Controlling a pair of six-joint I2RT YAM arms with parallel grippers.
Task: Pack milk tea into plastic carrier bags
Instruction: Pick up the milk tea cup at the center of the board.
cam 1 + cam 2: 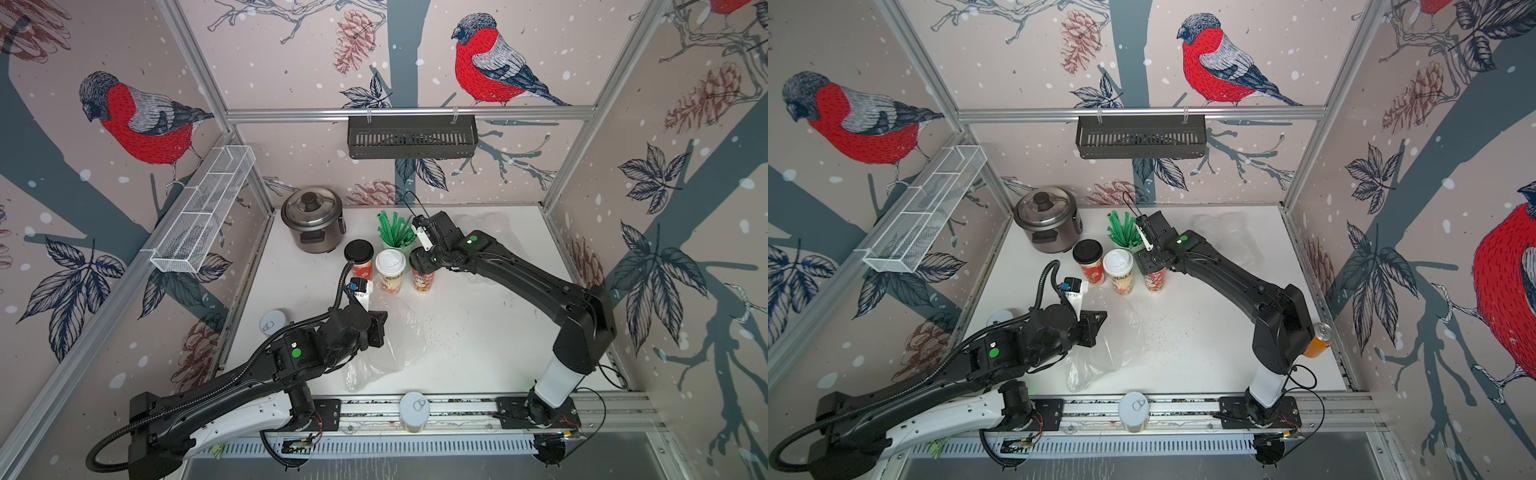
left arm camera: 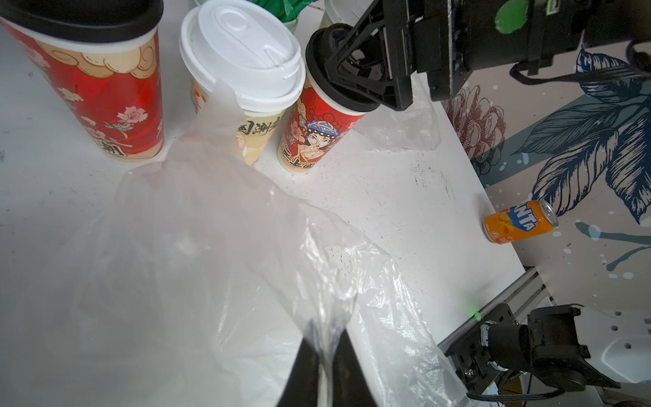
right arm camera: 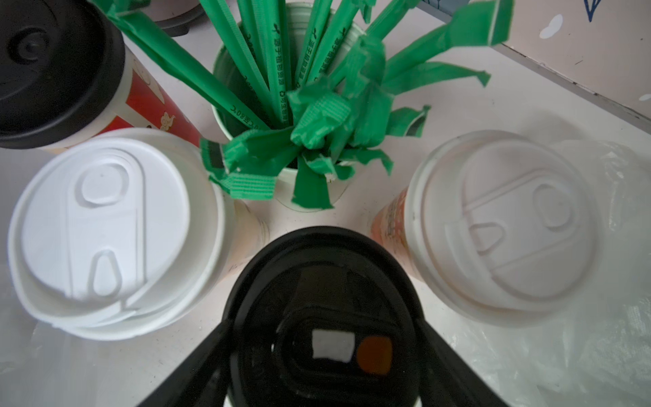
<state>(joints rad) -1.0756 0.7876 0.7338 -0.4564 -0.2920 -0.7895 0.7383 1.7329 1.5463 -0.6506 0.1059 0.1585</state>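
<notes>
Milk tea cup point(image 2: 313, 137), black-lidded, red print, stands upright directly under right gripper point(image 1: 422, 261); jaws astride its lid, close at the rim. Gripping or not, cannot tell. Left gripper point(image 2: 322, 356) pinched tight on plastic carrier bag point(image 2: 211, 264), near that cup.

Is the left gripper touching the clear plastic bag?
Touching. The left wrist view shows the left gripper shut on the plastic bag: a bunch of the bag's film is pinched between its closed jaws.
</notes>
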